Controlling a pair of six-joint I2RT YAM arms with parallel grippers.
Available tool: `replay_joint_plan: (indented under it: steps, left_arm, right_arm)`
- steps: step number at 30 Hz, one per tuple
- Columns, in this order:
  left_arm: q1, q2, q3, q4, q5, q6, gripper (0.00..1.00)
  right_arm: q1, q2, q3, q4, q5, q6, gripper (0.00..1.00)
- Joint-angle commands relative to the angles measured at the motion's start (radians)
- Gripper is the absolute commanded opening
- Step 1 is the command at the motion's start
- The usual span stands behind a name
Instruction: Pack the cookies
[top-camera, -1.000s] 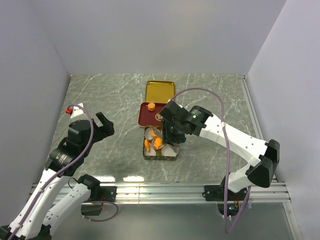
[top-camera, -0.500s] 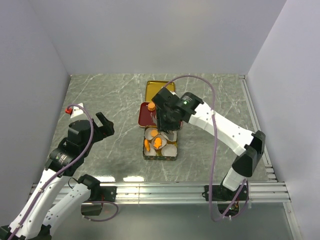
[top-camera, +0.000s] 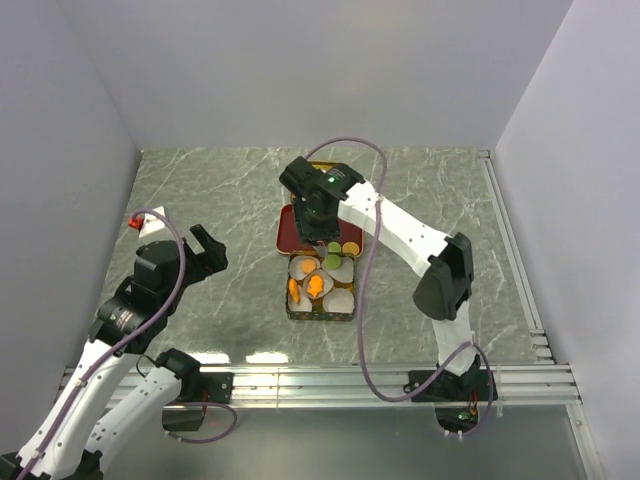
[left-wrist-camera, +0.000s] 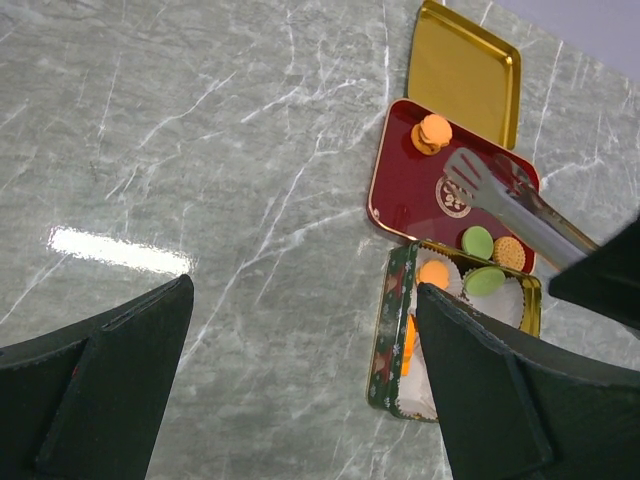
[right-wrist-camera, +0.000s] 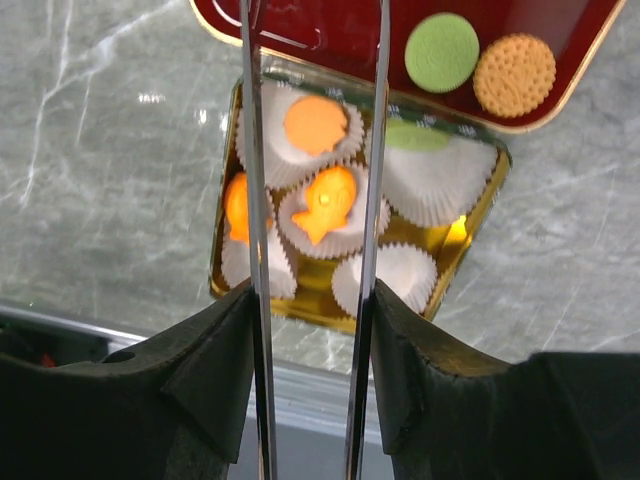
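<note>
The right gripper (right-wrist-camera: 312, 335) is clamped on a pair of tongs (left-wrist-camera: 500, 195), their blades parted and empty above the red tray (left-wrist-camera: 398, 195). Some cookies (right-wrist-camera: 322, 205) sit in the tin (left-wrist-camera: 388, 315), and others lie on the tray. Next, I'd say, the tongs must nip the orange stack (left-wrist-camera: 434, 132). The left gripper (left-wrist-camera: 305, 385) gapes, holding nothing.

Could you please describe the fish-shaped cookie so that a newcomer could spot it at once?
Look at the open tin nearest the arms' bases, just before the red tray. In its middle white paper cup lies the fish-shaped cookie. It is orange like the round cookie beside it, but it alone has a fish outline.
</note>
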Motion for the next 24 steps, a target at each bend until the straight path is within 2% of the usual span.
replay_joint_plan:
  steps: [1, 9, 24]
  left_arm:
    - [-0.002, -0.016, 0.0, 0.018, -0.02, -0.002, 0.99]
    - [-0.002, -0.017, 0.0, 0.017, -0.028, -0.005, 1.0]
    - [0.022, 0.009, -0.001, 0.035, 0.014, 0.018, 0.99]
  right_arm:
    - [-0.017, 0.046, 0.089, -0.037, 0.019, -0.045, 0.53]
    - [-0.046, 0.154, 0.172, -0.062, 0.019, -0.067, 0.54]
    - [-0.067, 0.244, 0.207, -0.026, -0.016, -0.068, 0.54]
